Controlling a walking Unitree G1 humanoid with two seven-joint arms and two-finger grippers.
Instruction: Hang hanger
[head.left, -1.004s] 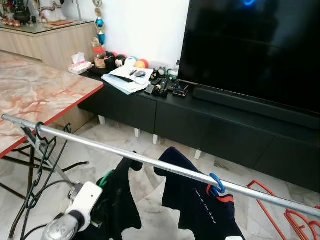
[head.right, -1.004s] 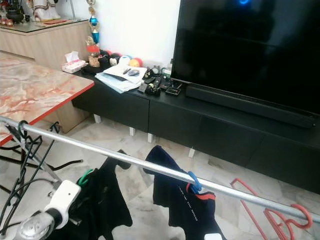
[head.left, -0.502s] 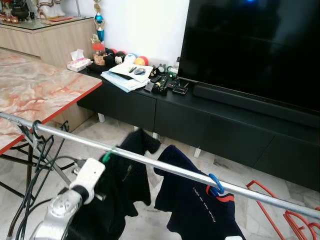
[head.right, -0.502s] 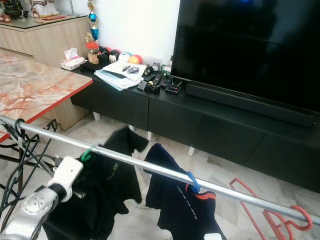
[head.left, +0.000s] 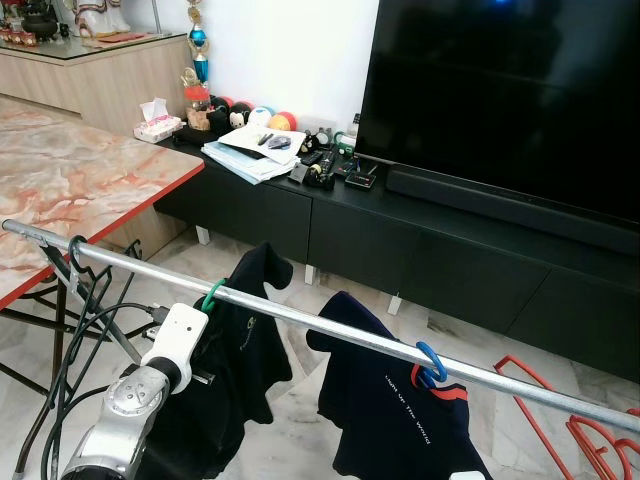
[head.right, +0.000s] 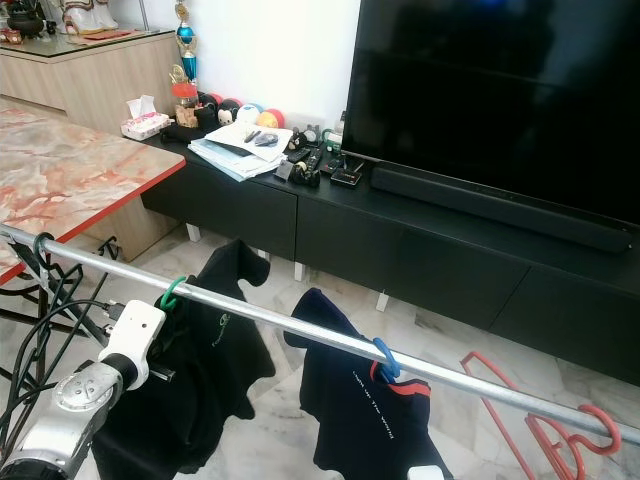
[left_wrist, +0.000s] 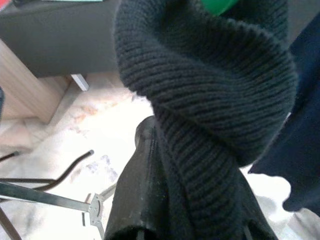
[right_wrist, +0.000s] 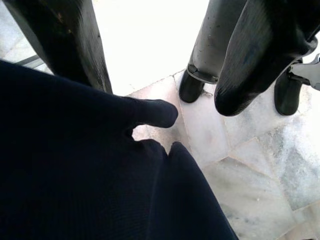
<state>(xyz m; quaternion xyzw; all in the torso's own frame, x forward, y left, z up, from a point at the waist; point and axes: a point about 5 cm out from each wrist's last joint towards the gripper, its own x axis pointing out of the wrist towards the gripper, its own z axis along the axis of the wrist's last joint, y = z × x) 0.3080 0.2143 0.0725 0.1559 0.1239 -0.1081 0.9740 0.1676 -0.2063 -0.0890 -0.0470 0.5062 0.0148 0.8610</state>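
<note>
The green hanger (head.left: 209, 297) has its hook over the rail (head.left: 330, 328), so the black top (head.left: 225, 370) it carries hangs free below, clear of the floor. It sits well left of the blue hanger (head.left: 431, 366), which holds the navy shirt (head.left: 400, 420) on the same rail; the gap keeps the two garments from bunching.

The left arm (head.left: 135, 400) reaches up just under the rail, its white wrist close beside the green hook. In the left wrist view a black finger (left_wrist: 137, 195) lies against the knitted collar (left_wrist: 220, 100), pressed into the fabric below the green plastic. The left pincer looks clenched on the top's neck, likely steadying the load while the hook settles.

The right pincer hangs low beside the navy shirt; it is open.

Red hangers (head.left: 585, 432) wait at the rail's far right.
</note>
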